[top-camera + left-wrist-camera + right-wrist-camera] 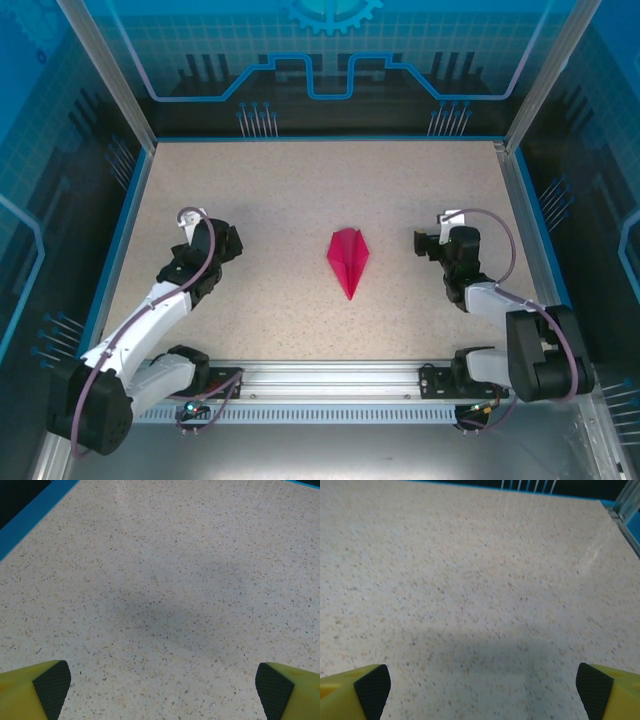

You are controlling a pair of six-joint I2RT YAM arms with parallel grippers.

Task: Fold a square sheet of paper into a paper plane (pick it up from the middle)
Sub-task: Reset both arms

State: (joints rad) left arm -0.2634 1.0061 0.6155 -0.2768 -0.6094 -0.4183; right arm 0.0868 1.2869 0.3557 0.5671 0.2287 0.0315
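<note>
Midway between the arms I see the magenta-pink pointed paper plane (348,260), long axis near-to-far; right pincer (482,687) nearer than left pincer (162,690); both spread apart, empty.

Plainly a robotics lab cell, not a home or a shop. Boxed in on three sides by translucent blue panels (200,40) (printed with gear and circuit-line graphics) and framed by aluminium posts (105,70). Floored with a speckled beige tabletop (300,200), edged in blue trim (120,240). Fitted along the near edge with a slotted metal rail (330,378), with a left arm (155,305) and a right arm (500,298) mounted side by side, both trailing looped cables.
</note>
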